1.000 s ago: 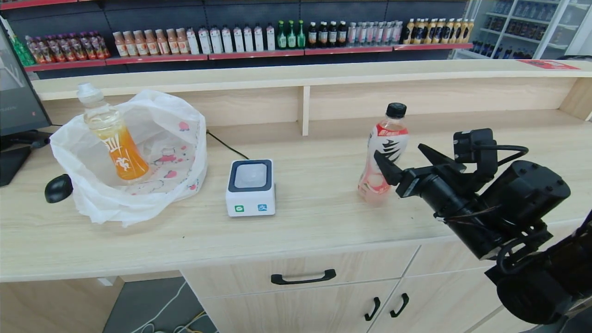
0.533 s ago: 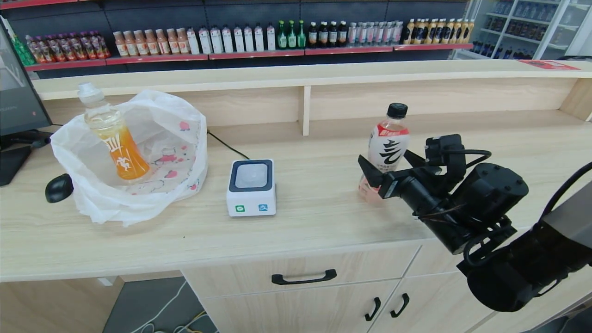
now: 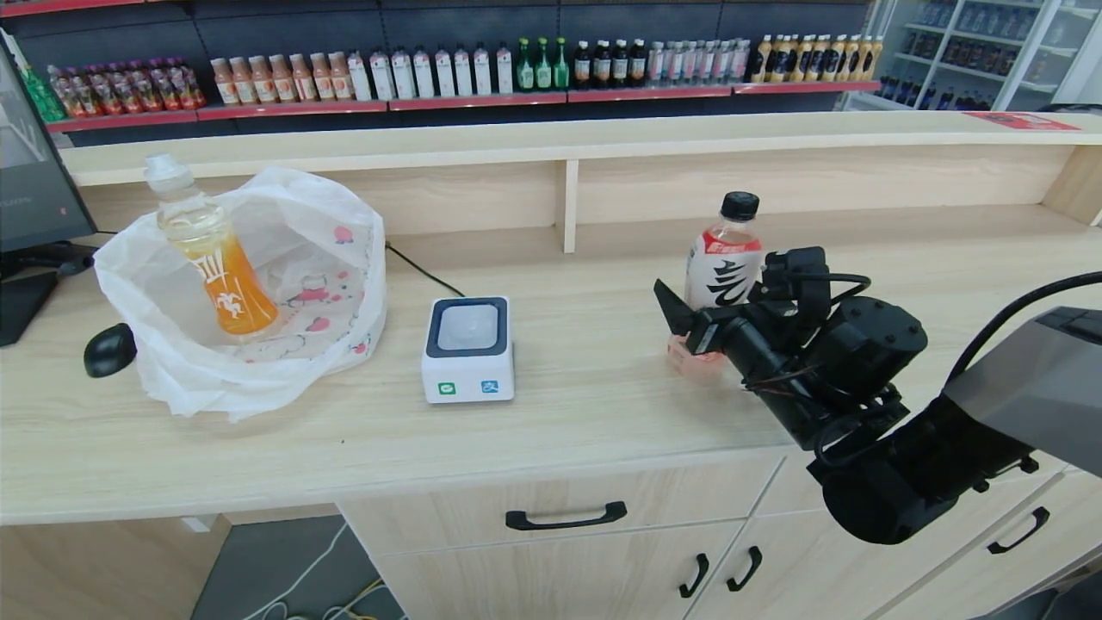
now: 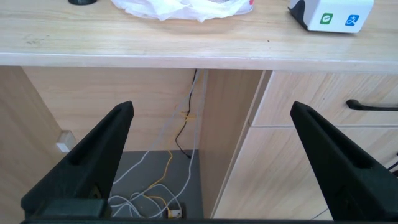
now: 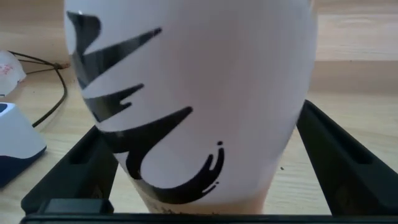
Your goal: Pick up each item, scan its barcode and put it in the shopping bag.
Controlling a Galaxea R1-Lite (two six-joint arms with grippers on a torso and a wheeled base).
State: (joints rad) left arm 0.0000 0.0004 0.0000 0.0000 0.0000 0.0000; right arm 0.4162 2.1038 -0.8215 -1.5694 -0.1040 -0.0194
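Observation:
A pink drink bottle (image 3: pixel 723 267) with a black cap and a white label stands upright on the wooden counter (image 3: pixel 585 379). My right gripper (image 3: pixel 710 303) is open around its lower half, one finger on each side. In the right wrist view the bottle (image 5: pixel 193 106) sits between the two black fingers (image 5: pixel 74 180). An orange drink bottle (image 3: pixel 211 258) leans inside the white shopping bag (image 3: pixel 336 284) at the left. The white scanner (image 3: pixel 467 349) sits between bag and pink bottle. My left gripper (image 4: pixel 211 162) is open in front of the counter, holding nothing.
A black mouse (image 3: pixel 109 350) and a monitor (image 3: pixel 34 172) are left of the bag. The scanner's cable (image 3: pixel 422 271) runs to the back. A raised shelf with a divider (image 3: pixel 568 207) borders the counter's far side. Drawers with black handles (image 3: pixel 564 518) are below.
My right arm has moved left and forward toward the pink bottle, so its open fingers now flank the bottle. Bag, orange bottle and scanner have not moved.

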